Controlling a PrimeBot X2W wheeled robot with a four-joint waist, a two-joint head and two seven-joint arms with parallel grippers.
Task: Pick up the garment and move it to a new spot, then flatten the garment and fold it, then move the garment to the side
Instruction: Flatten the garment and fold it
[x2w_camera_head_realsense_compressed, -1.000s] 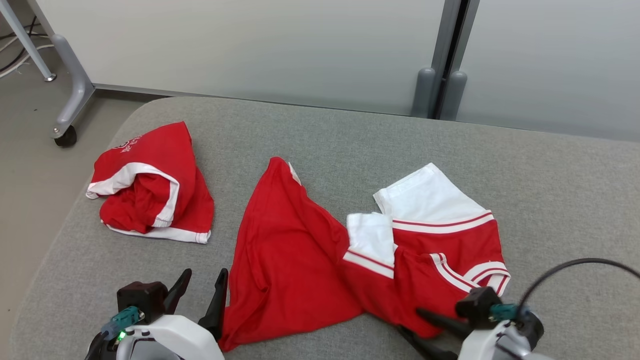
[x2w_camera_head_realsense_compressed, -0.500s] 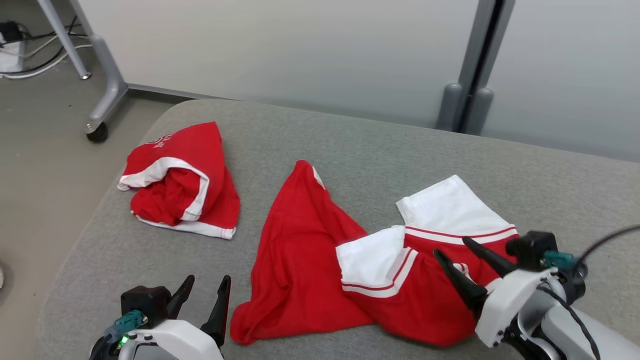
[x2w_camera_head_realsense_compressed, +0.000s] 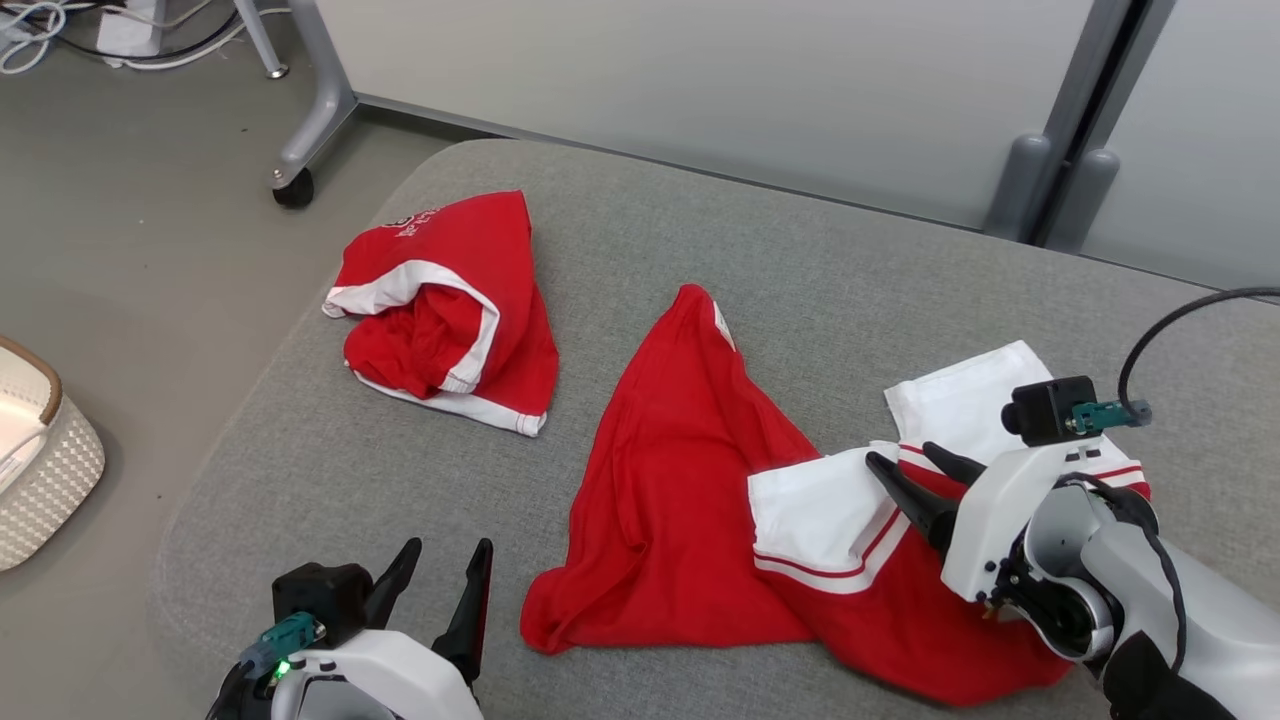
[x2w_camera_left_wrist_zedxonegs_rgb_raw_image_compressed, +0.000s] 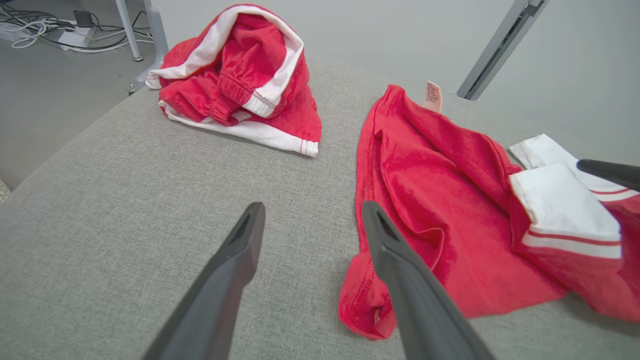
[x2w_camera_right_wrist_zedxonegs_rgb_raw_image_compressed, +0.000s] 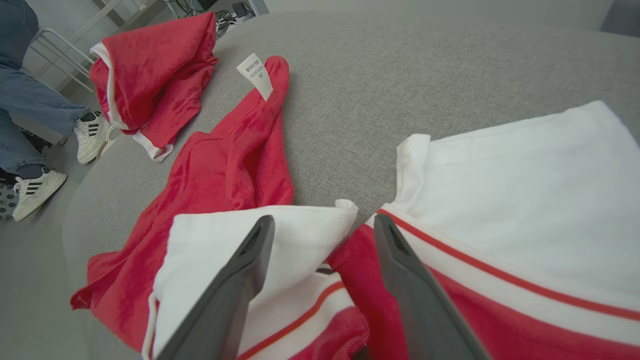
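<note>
1. A red shirt (x2w_camera_head_realsense_compressed: 680, 480) with white sleeves lies crumpled on the grey tabletop (x2w_camera_head_realsense_compressed: 800, 260), right of centre in the head view.
2. The right pincer (x2w_camera_head_realsense_compressed: 900, 455), fingers spread, holds nothing and hangs over the shirt's white sleeve (x2w_camera_head_realsense_compressed: 815, 510).
3. The left pincer (x2w_camera_head_realsense_compressed: 448, 548), also spread and empty, sits near the shirt's near corner.
4. White-trimmed red shorts (x2w_camera_head_realsense_compressed: 440, 300) lie bunched well apart, at the tabletop's far left.
</note>
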